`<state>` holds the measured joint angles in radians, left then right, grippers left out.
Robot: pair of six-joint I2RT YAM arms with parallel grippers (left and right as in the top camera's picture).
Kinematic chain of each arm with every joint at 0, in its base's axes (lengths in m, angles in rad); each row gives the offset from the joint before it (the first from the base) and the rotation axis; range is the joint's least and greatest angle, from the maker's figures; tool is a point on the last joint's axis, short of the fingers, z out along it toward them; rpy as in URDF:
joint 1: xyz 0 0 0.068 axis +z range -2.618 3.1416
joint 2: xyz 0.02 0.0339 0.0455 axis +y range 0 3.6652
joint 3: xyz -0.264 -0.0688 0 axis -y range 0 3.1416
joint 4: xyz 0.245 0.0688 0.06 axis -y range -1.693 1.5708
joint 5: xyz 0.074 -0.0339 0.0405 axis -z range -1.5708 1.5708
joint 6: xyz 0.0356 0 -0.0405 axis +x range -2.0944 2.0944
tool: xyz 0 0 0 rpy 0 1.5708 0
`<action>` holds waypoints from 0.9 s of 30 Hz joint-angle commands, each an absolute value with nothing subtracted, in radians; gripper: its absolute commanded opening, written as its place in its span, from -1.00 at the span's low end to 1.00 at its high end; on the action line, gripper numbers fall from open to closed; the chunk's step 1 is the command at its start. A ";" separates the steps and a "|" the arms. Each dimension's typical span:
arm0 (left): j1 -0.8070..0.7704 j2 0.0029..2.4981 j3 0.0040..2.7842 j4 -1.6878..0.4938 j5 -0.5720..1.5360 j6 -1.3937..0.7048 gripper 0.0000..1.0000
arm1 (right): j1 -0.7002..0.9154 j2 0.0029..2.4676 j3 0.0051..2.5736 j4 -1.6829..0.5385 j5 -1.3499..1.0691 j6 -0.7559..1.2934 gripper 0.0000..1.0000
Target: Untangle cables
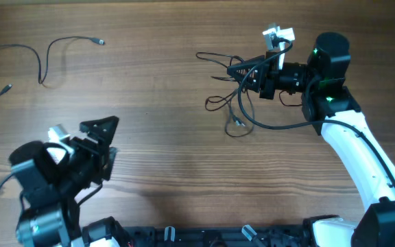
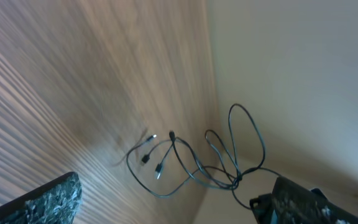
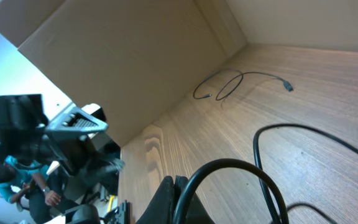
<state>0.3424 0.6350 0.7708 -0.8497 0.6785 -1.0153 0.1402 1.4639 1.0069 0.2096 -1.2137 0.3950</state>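
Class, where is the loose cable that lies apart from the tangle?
Overhead view: the loose cable lies far left, beyond the left end effector, away from the tangled cables at the right end effector.

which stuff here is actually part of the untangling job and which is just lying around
Part of the job: tangled cable bundle; open left gripper; shut right gripper at the bundle.
Not part of it: loose strands at the table's far left; thick black cable on the right arm; wooden table.
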 commanded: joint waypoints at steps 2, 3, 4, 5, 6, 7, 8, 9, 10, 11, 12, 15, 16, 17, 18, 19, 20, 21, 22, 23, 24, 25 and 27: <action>0.189 0.727 0.714 -0.680 0.719 -1.161 1.00 | 0.141 1.443 1.027 0.216 -1.182 0.397 -0.91; 0.133 0.772 0.714 -0.598 0.692 -1.165 1.00 | 0.141 1.443 1.027 0.216 -1.182 0.407 -0.91; 0.093 0.808 0.714 -0.548 0.672 -1.183 0.99 | 0.141 1.443 1.027 0.217 -1.181 0.418 -0.91; 0.020 0.875 0.714 -0.476 0.630 -1.224 0.99 | 0.141 1.443 1.027 0.216 -1.174 0.427 -0.91; -0.021 0.918 0.714 -0.442 0.606 -1.245 1.00 | 0.141 1.443 1.027 0.216 -1.175 0.427 -0.91; -0.070 0.972 0.714 -0.407 0.584 -1.274 1.00 | 0.141 1.443 1.027 0.216 -1.175 0.430 -0.91; -0.128 1.043 0.714 -0.360 0.566 -1.332 1.00 | 0.141 1.443 1.027 0.216 -1.175 0.430 -0.91; -0.168 1.090 0.714 -0.322 0.563 -1.377 1.00 | 0.141 1.443 1.027 0.216 -1.175 0.430 -0.90; -0.214 1.157 0.714 -0.264 0.564 -1.442 1.00 | 0.141 1.443 1.027 0.216 -1.174 0.430 -0.91; -0.260 1.227 0.714 -0.193 0.564 -1.513 0.99 | 0.141 1.443 1.027 0.216 -1.175 0.430 -0.90; -0.299 1.286 0.714 -0.128 0.568 -1.581 0.99 | 0.141 1.443 1.027 0.216 -1.174 0.429 -0.90; -0.381 1.444 0.714 0.090 0.598 -1.784 1.00 | 0.141 1.443 1.026 0.215 -1.158 0.425 -0.91; -0.395 1.473 0.714 0.144 0.606 -1.839 1.00 | 0.141 1.443 1.026 0.215 -1.155 0.426 -0.91; -0.410 1.507 0.714 0.206 0.614 -1.897 1.00 | 0.141 1.443 1.026 0.210 -1.145 0.426 -0.91; -0.422 1.533 0.714 0.267 0.617 -1.945 1.00 | 0.141 1.443 1.026 0.202 -1.135 0.425 -0.91; -0.429 1.545 0.714 0.300 0.616 -1.970 1.00 | 0.141 1.443 1.026 0.189 -1.118 0.425 -0.91; -0.432 1.552 0.714 0.336 0.615 -2.008 1.00 | 0.144 1.443 1.026 0.163 -1.089 0.418 -0.91; -0.432 1.552 0.714 0.354 0.610 -2.028 1.00 | 0.147 1.443 1.026 0.148 -1.070 0.417 -0.91; -0.432 1.552 0.714 0.380 0.600 -2.028 0.99 | 0.157 1.443 1.026 0.128 -1.045 0.417 -0.91; -0.432 1.552 0.714 0.399 0.586 -2.028 0.95 | 0.167 1.443 1.026 0.118 -1.039 0.405 -0.91; -0.435 1.552 0.714 0.401 0.575 -2.028 0.79 | 0.176 1.443 1.026 0.117 -1.039 0.391 -0.91; -0.438 1.552 0.714 0.401 0.566 -2.028 0.53 | 0.187 1.443 1.026 0.117 -1.039 0.387 -0.91; -0.448 1.552 0.714 0.400 0.562 -2.028 0.33 | 0.199 1.443 1.026 0.119 -1.021 0.393 -0.91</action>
